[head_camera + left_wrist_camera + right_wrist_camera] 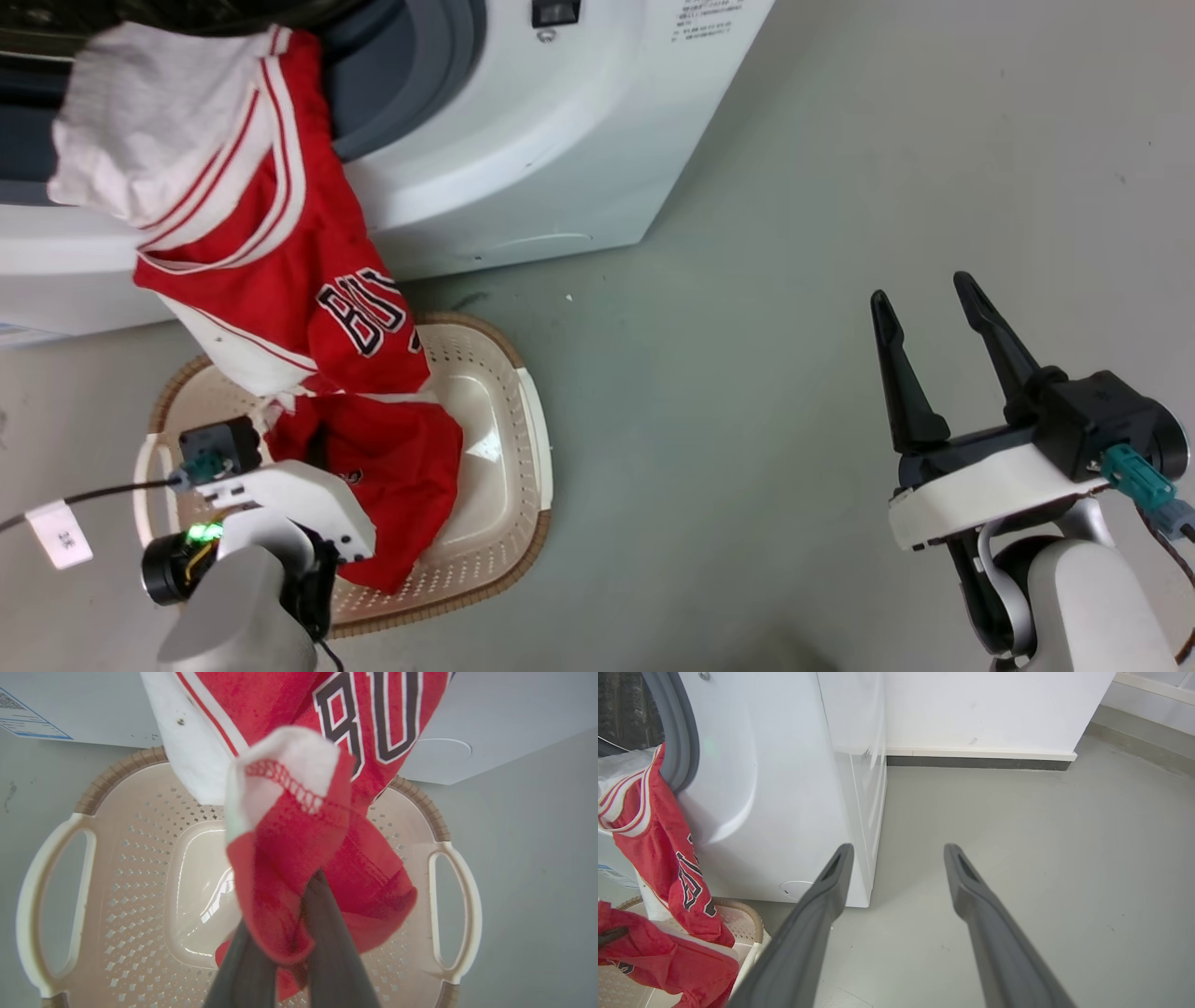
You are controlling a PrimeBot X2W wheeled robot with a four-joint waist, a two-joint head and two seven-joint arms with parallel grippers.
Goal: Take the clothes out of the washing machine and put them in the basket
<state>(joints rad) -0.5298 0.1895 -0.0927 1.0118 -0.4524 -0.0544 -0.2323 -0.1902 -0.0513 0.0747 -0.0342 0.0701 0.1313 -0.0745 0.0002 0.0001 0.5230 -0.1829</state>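
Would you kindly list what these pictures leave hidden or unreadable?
Left gripper tips: left wrist view, wrapped in the clothes.
Washing machine drum: head view, cut off by the top edge and draped by clothes.
Jersey lettering: head view, folds hide its end.
Washer's printed label: head view, too small to read.

The black letters "BU" are read on the red jersey (359, 322); the print on the washing machine sticker (702, 23) cannot be made out.
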